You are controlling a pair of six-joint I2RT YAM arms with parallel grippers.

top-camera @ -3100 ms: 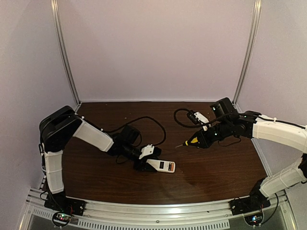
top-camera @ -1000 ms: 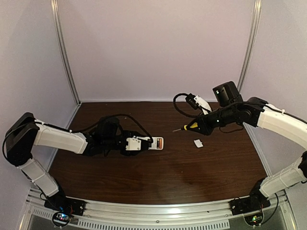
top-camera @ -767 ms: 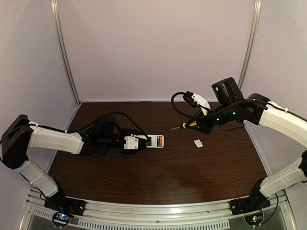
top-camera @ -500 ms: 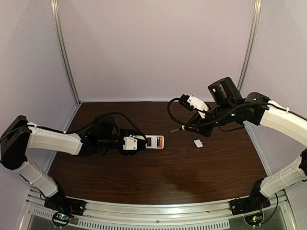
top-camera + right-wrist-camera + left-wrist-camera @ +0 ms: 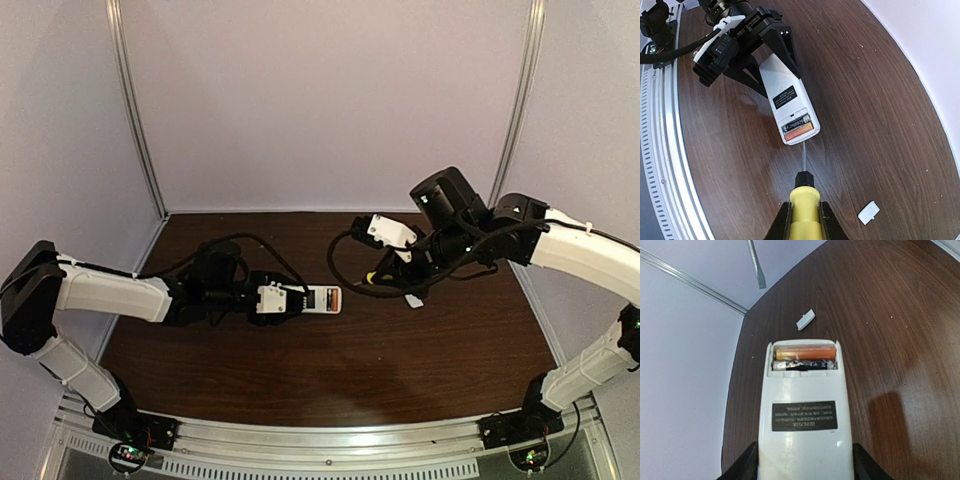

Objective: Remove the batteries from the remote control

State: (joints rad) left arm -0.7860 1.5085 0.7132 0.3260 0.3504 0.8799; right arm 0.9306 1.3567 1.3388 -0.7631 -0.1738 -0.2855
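The white remote control [image 5: 805, 415] is held back-up above the table with its battery bay open. Inside lie the orange-copper battery [image 5: 805, 353] and the dark battery [image 5: 802, 365], side by side. My left gripper [image 5: 805, 472] is shut on the remote's near end; it also shows in the top view [image 5: 298, 300]. My right gripper [image 5: 804, 222] is shut on the yellow-handled screwdriver [image 5: 804, 207]. The screwdriver's thin shaft points at the remote's bay end [image 5: 799, 127], its tip still in the air a little short of it. In the top view the right gripper [image 5: 388, 270] is just right of the remote [image 5: 323, 298].
The small white cover piece [image 5: 868, 212] lies loose on the table to the right of the screwdriver, also seen in the top view [image 5: 413, 299]. A black cable loops by the right wrist [image 5: 345, 270]. The table's metal front rail [image 5: 320, 445] runs along the near edge.
My right arm has swung left and down, bringing the screwdriver tip nearer to the remote's open end. My left gripper has stayed still, holding the remote.
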